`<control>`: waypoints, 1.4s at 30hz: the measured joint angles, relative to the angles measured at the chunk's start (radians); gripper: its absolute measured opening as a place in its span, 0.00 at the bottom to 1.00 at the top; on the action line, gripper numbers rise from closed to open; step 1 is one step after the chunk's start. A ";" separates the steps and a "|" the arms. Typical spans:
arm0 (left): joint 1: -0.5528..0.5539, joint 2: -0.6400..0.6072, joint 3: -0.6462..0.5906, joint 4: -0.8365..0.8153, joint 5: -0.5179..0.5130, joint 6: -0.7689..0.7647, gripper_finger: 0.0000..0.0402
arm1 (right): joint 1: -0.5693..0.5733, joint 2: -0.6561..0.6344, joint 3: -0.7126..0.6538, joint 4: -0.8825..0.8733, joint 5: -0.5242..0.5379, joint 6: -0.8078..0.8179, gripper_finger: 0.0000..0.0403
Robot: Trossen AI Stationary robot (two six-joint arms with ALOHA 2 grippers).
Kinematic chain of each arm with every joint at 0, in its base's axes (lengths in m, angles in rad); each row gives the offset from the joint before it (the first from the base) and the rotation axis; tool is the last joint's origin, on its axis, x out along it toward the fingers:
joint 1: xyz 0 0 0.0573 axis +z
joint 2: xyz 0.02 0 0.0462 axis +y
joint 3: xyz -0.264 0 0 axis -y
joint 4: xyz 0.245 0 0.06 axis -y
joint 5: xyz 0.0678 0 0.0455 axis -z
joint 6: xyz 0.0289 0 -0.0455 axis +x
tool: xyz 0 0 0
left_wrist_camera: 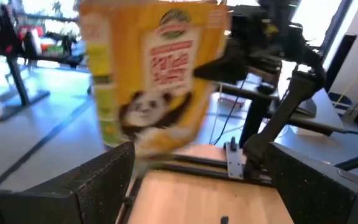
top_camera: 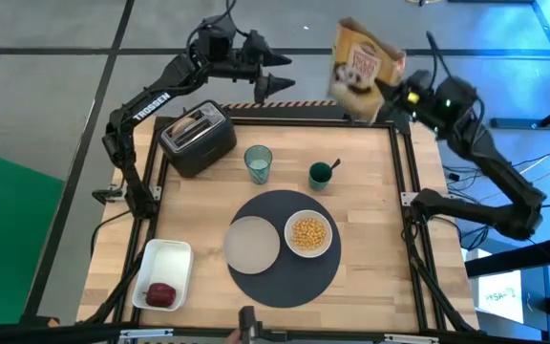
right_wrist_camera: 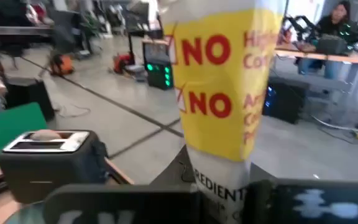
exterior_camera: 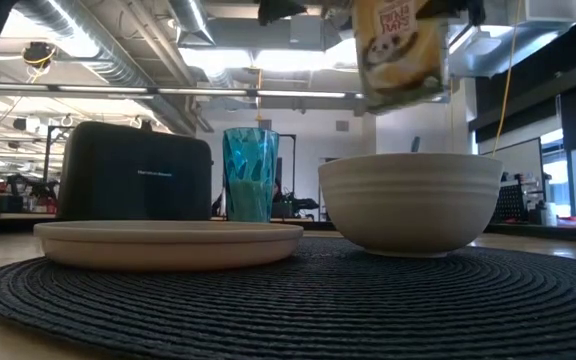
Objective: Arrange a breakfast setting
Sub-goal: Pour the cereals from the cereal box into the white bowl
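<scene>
Nearest the bottom edge of the high view, the white tray (top_camera: pixel 165 274) at lower left holds the small red fruit (top_camera: pixel 160 294), not yet brought over to the setting. Just above and to the right, the round dark-grey mat (top_camera: pixel 285 280) carries the pale beige plate (top_camera: pixel 253 243), still bare, with the white bowl (top_camera: pixel 308 234) touching distance beside it and already filled with yellow cereal. Higher in the frame stand the clear bluish glass (top_camera: pixel 258 163) and a small dark-green cup (top_camera: pixel 321 174) with a handle sticking out of it (probably the teal spoon, though too small to be sure). At upper left, the black toaster (top_camera: pixel 197 138) has the bagel (top_camera: pixel 191 122) sitting in its slots. Past the table's far edge, the left gripper (top_camera: pixel 277 84) hovers with its fingers spread wide and empty, while the right gripper (top_camera: pixel 388 101) is clamped on a yellow cereal box (top_camera: pixel 362 69), held aloft at upper right. By my reading, cereal is served; bagel, fruit and spoon remain. The box blurs in most views, and the glass's contents are unclear.
</scene>
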State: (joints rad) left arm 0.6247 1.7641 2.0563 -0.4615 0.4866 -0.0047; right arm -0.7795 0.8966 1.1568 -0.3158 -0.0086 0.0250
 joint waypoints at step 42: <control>-0.059 0.002 0.000 -0.186 -0.033 -0.019 0.88 | -0.013 -0.312 -0.749 0.078 0.172 0.151 0.30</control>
State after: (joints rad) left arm 0.5656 1.7660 2.0563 -0.6480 0.4541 -0.0240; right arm -0.7925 0.5850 0.4076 -0.2378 0.1638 0.1760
